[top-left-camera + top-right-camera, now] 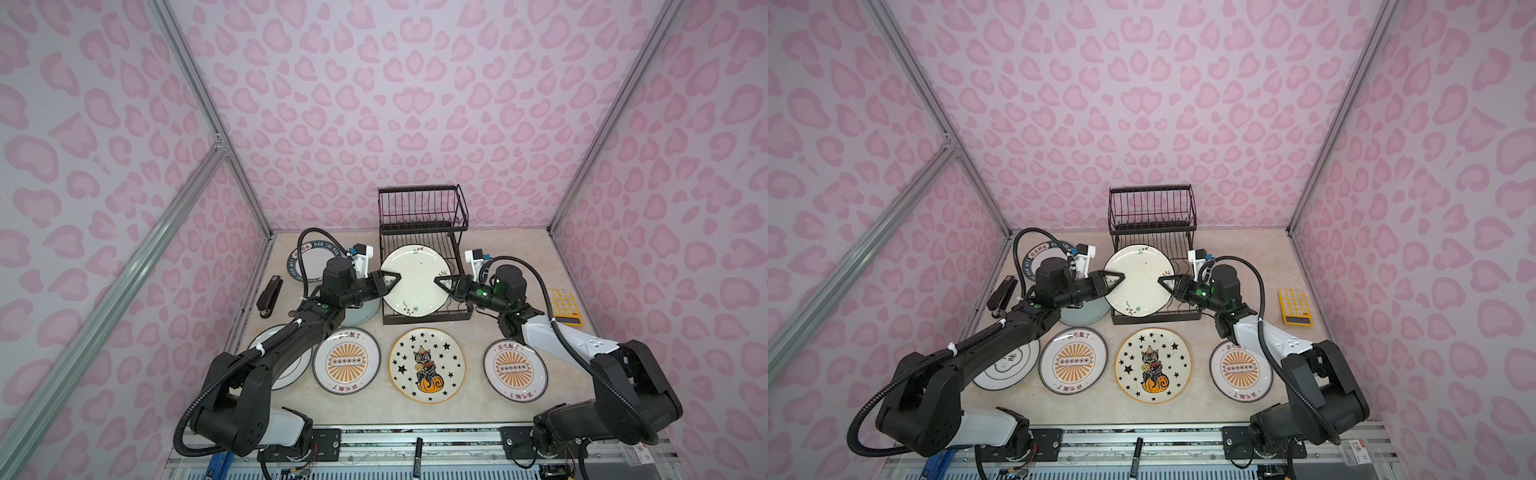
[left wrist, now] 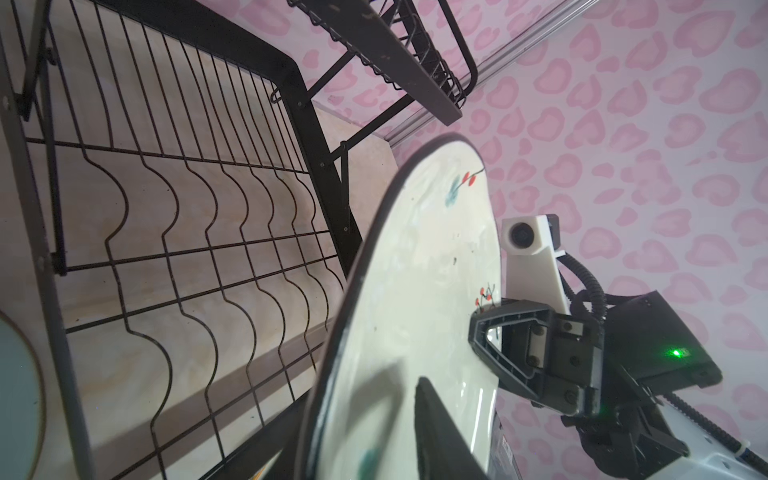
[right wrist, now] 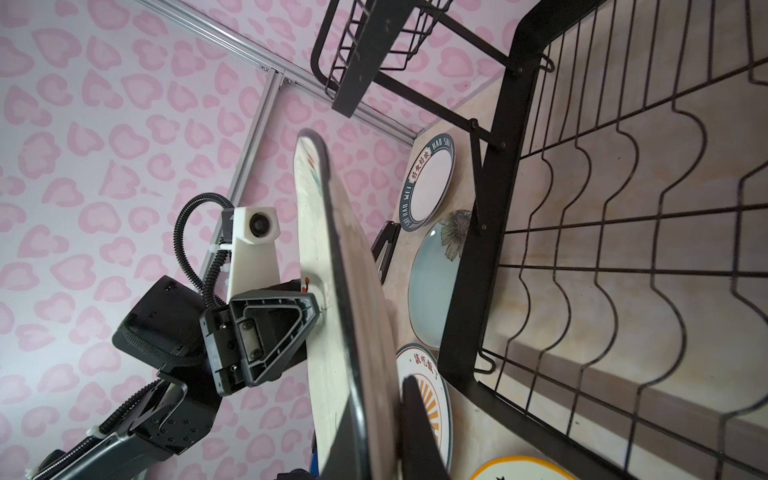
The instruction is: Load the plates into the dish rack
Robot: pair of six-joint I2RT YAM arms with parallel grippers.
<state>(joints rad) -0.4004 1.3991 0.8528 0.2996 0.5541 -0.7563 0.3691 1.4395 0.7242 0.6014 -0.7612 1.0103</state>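
The right gripper (image 1: 441, 284) is clamped on the right rim of a white round ceramic plate with small flower sprigs (image 1: 413, 282). In the right wrist view, 1 black finger (image 3: 419, 428) lies against the plate's underside. The left gripper (image 1: 392, 278) straddles the opposite rim. In the left wrist view its near finger (image 2: 436, 424) seems to stand slightly off the glazed face, so I cannot tell whether it pinches the plate or merely brackets it.

The plate is tilted, face toward the top camera, over the slotted lower tray of the black wire two-tier dish rack (image 1: 422, 227).

6 more plates lie flat on the beige table (image 1: 473, 328):
- 2 orange-sunburst plates (image 1: 346, 360) (image 1: 515, 368)
- a star-and-cat plate (image 1: 427, 365)
- a white dark-rimmed plate (image 1: 1005, 368)
- a pale teal plate (image 3: 432, 291)
- a dark-lettered plate (image 1: 309, 259)
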